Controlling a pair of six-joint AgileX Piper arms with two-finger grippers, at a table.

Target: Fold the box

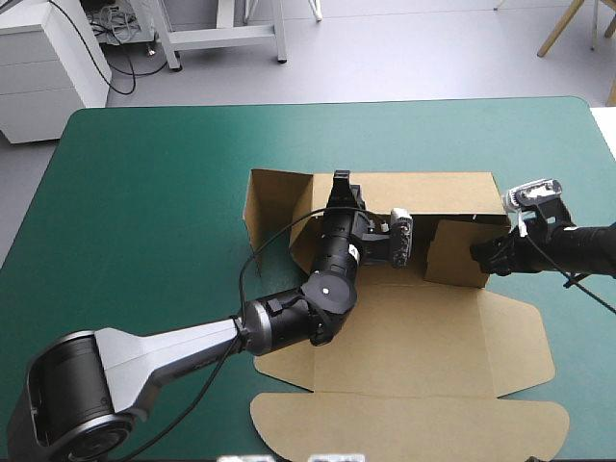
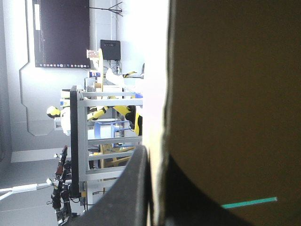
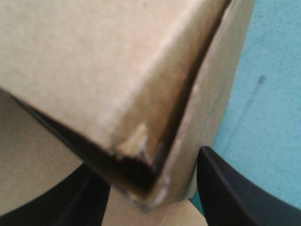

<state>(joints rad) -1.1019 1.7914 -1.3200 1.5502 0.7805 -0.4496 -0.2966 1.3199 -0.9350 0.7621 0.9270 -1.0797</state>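
As seen from above, a part-folded brown box on a teal-green table, right of centre and running to the near edge. Along the side away from the robot, far wall raised, with a short flap turned up at its left end. Another flap upright toward the right end, just this side of the far wall. Nearest the robot, lid flat on the table, rounded tabs spread to both sides.

From the near left corner, left gripper extended across the flat board to the far wall, left of its middle. Clamped there on the box: from the wrist, one black finger tight against the board's pale edge, the other a dark shape hard on the opposite face, brown board filling the way ahead.

From the table's right edge, right gripper held low, tip at the upright flap's outer side. From the wrist, black fingers standing apart, a doubled board corner between them and hiding their tips. Corner's point scuffed pale. Teal-green table just beside it. Cannot tell whether either finger touches the board.
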